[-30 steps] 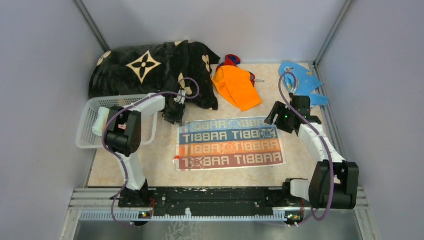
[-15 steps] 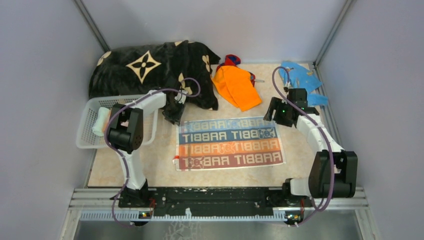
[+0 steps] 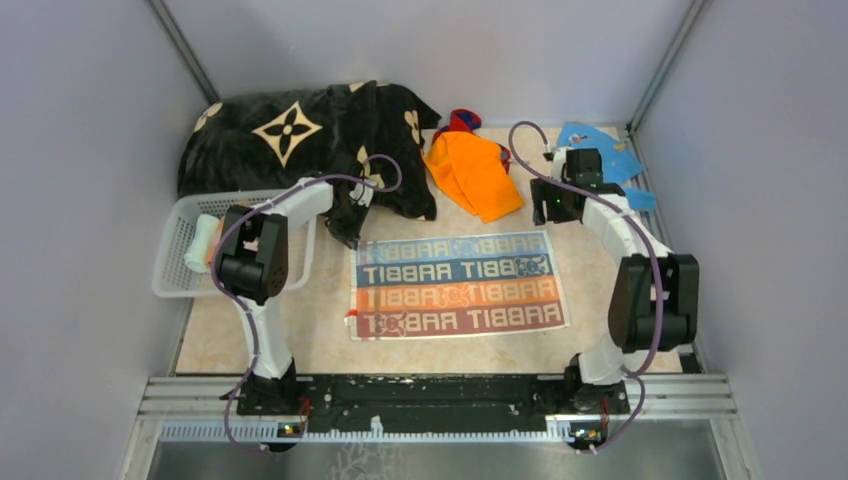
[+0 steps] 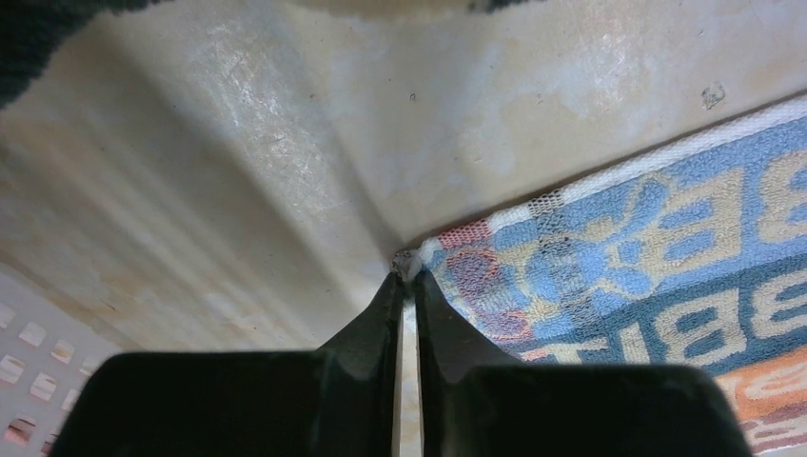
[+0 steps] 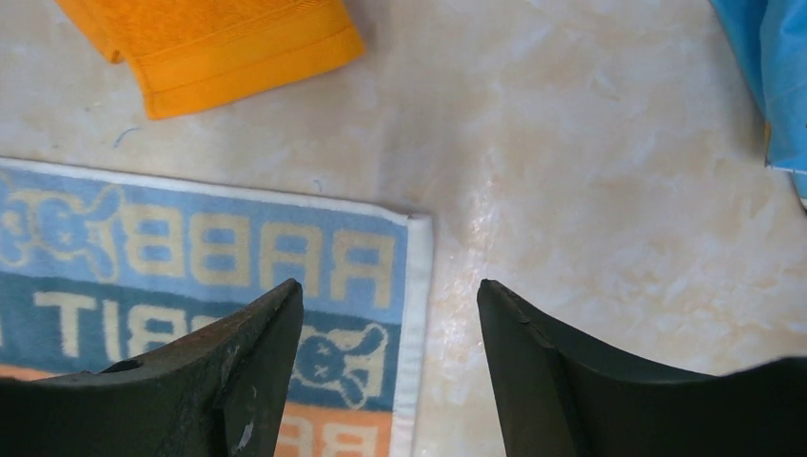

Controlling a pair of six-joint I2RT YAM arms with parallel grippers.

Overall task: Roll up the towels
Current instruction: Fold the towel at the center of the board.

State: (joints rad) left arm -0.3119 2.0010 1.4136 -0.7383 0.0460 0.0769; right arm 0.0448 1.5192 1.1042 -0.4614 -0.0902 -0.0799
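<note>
A striped towel printed RABBIT (image 3: 458,285) lies flat in the middle of the table. My left gripper (image 3: 350,238) is at its far left corner. In the left wrist view the gripper (image 4: 406,276) is shut, with the towel's (image 4: 647,257) white corner tip pinched between the tips. My right gripper (image 3: 545,213) is open above the far right corner. In the right wrist view its jaws (image 5: 390,290) straddle the towel's (image 5: 219,257) right edge. A plain orange towel (image 3: 472,172) lies behind, and also shows in the right wrist view (image 5: 228,43).
A large black blanket with beige flowers (image 3: 300,140) lies at the back left. A white basket (image 3: 175,275) at the left holds a pale roll (image 3: 203,240). A red-and-blue cloth (image 3: 463,120) lies behind the orange towel. A blue cloth (image 3: 600,150) is at the back right.
My right arm has stretched away from its base and moved its gripper to the towel's far right corner. The left gripper has stayed at the far left corner.
</note>
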